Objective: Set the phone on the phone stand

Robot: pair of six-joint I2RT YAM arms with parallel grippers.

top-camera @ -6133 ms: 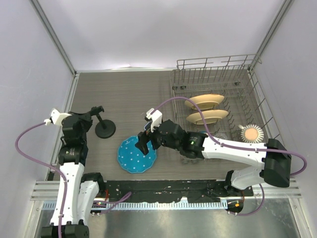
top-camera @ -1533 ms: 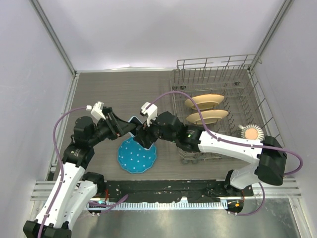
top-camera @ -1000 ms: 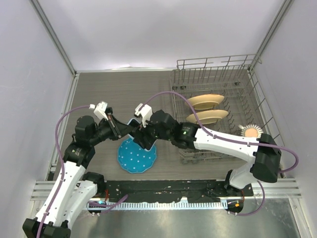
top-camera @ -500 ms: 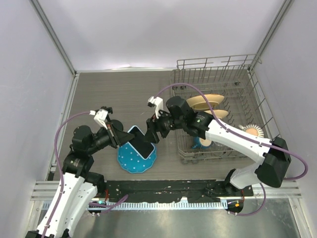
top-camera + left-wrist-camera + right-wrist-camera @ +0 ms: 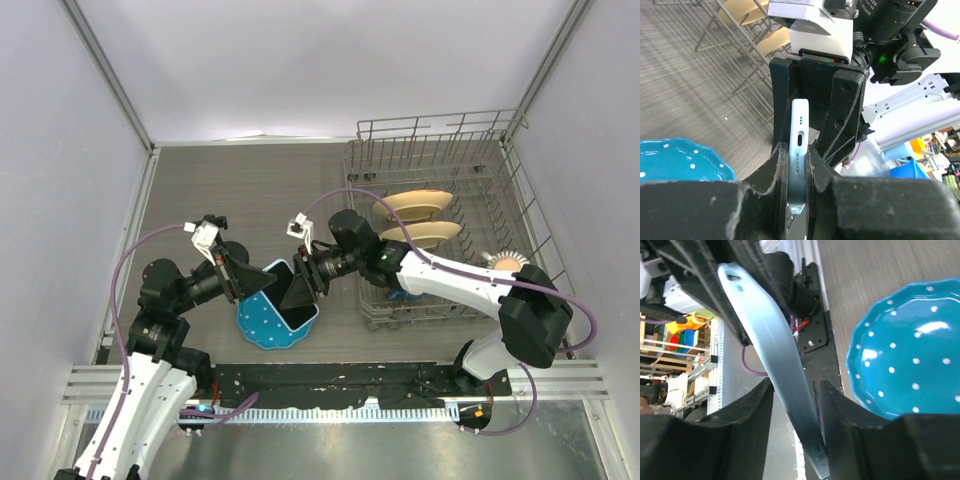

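Both arms were the same build: the left arm [image 5: 140,395] and right arm [image 5: 455,283] had glossy white rounded link shells with black cylindrical joint housings. The right one's bulky black shoulder housing [image 5: 530,325] was the biggest dark part. A thin purple cable [image 5: 114,290] looped off each arm to a small white camera bracket [image 5: 207,231] at the wrist. Fingers on the left gripper [image 5: 793,155] were matte black, rough-textured, fuzzy at the edges. The right gripper [image 5: 794,390] had the same black wedge fingers, with round recessed screw holes [image 5: 842,88] in the side, a white rectangular block [image 5: 812,17] above, and a green LED [image 5: 883,58] lit on the black wrist housing.
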